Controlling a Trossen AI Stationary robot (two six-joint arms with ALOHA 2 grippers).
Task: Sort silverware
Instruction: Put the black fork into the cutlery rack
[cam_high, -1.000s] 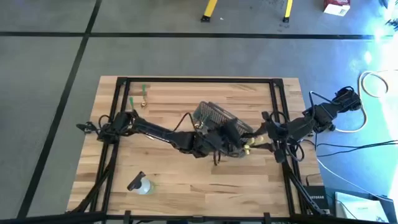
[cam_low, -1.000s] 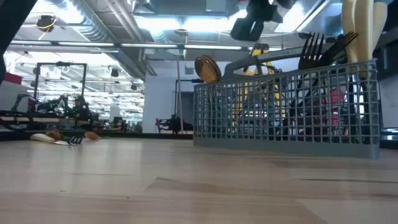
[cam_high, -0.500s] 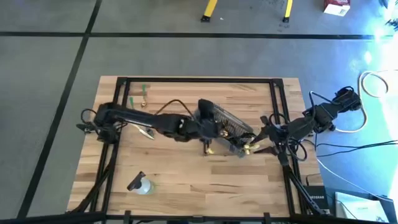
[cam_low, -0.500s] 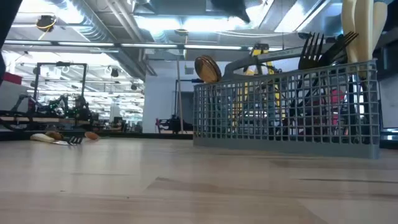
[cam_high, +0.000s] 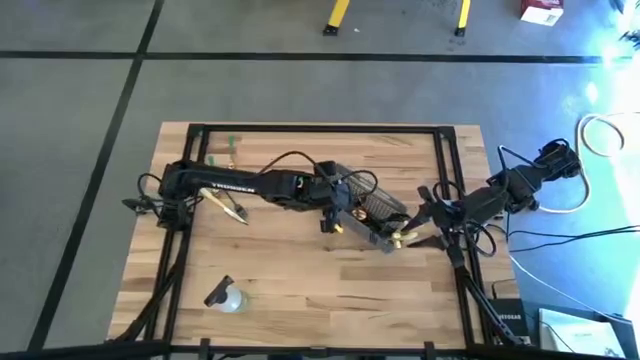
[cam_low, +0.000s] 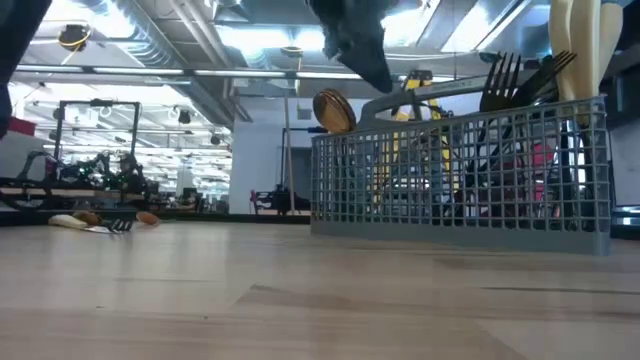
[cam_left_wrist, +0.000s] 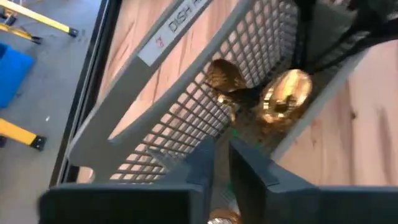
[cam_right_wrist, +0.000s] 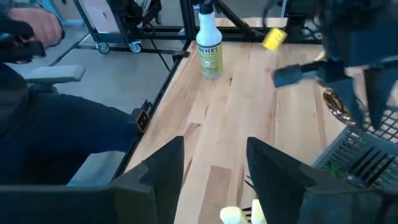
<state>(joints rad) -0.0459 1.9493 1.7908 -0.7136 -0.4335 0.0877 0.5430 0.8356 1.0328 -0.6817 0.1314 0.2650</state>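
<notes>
The grey wire-mesh basket (cam_high: 362, 200) stands mid-table with gold spoons (cam_left_wrist: 286, 99) and black forks (cam_low: 505, 80) upright in it. My left gripper (cam_high: 335, 212) hovers over the basket's left end (cam_low: 330, 150), its fingers (cam_left_wrist: 200, 163) almost together, holding nothing. My right gripper (cam_right_wrist: 214, 168) stands open at the basket's right end, beside pale handles (cam_high: 400, 237). More silverware lies loose at the far left of the table: green pieces (cam_high: 232, 145) and a gold one (cam_high: 232, 165). Another utensil (cam_high: 230, 207) lies by the left arm. My left gripper has nothing between its two fingers; only a gold bit (cam_left_wrist: 221, 216) of the basket's silverware shows through the narrow gap. The fingers slant down toward the basket.
A clear spray bottle (cam_high: 225, 297) lies near the table's front left; it shows upright-looking in the right wrist view (cam_right_wrist: 210, 43). A black frame (cam_high: 300, 128) runs round the table. A person's sleeve (cam_right_wrist: 37, 124) shows beyond the table's edge. Bare wood lies in front of the basket.
My left gripper has gone from the table in front of the basket toward the far edge, to above the basket's left end, carrying nothing. It rose first and has now come lower beside the basket's rim. The left arm has swung straighter along the table.
</notes>
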